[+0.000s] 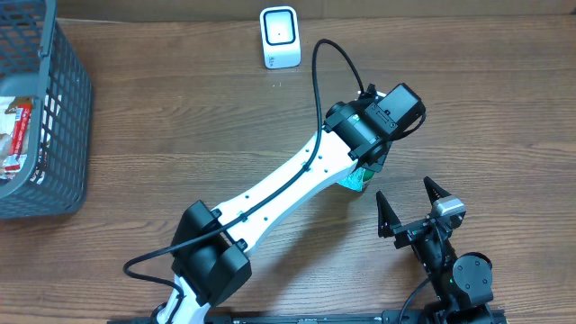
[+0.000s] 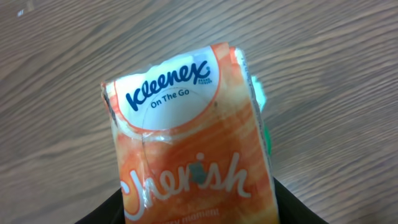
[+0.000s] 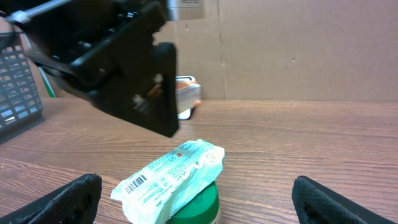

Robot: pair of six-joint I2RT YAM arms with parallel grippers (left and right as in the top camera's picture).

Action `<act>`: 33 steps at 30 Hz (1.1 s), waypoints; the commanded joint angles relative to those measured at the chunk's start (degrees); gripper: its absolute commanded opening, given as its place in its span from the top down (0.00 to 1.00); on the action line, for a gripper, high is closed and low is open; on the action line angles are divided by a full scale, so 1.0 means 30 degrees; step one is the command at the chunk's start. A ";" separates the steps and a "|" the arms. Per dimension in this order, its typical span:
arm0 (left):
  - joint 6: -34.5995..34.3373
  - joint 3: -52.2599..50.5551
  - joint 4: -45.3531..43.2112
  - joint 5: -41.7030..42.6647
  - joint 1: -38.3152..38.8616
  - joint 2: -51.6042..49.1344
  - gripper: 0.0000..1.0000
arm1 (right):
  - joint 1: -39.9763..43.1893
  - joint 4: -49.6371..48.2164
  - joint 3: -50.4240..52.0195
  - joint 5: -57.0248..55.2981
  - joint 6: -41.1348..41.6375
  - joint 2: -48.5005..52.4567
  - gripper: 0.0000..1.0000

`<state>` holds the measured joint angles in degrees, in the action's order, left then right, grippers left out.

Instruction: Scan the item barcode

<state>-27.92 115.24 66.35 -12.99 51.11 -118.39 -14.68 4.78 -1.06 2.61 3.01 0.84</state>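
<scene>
Left gripper (image 1: 364,166) clamps the soft Kleenex pack (image 2: 186,143) by one end; it could slip, or reach the scanner (image 1: 280,37), well away from the gripper, with its barcode turned aside

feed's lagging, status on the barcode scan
left fingers around tissue pack, grip unclear. right fingers open. barcode shows in right wrist view. scanner beyond, arm cable looping between.
</scene>
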 commanded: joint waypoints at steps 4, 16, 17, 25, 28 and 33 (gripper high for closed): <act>-0.2040 0.0277 0.2076 -0.1027 -0.1137 0.0379 0.55 | 0.0058 -0.0051 0.0204 0.0015 0.0080 -0.0226 0.00; -0.3774 -0.0765 0.5122 -0.1865 -0.2652 0.0372 0.55 | 0.0058 -0.0051 0.0204 0.0015 0.0080 -0.0226 0.00; -0.3883 -0.1166 0.5085 -0.1880 -0.2659 0.0372 0.55 | 0.0058 -0.0051 0.0204 0.0015 0.0080 -0.0226 0.00; -0.4131 -0.5457 0.2368 -0.1887 -0.2761 0.0364 0.55 | 0.0066 -0.0051 0.0204 0.0015 0.0080 -0.0226 0.00; -0.4131 -0.7009 0.0976 -0.1865 -0.2812 0.0364 0.54 | 0.0058 -0.0051 0.0204 0.0015 0.0080 -0.0226 0.00; -0.4124 -0.8393 -0.0051 -0.1792 -0.2834 0.0364 0.36 | 0.0058 -0.0051 0.0204 0.0015 0.0080 -0.0226 0.00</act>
<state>-39.27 91.26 66.85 -17.41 43.07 -118.24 -14.66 4.78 -1.06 2.59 2.98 0.84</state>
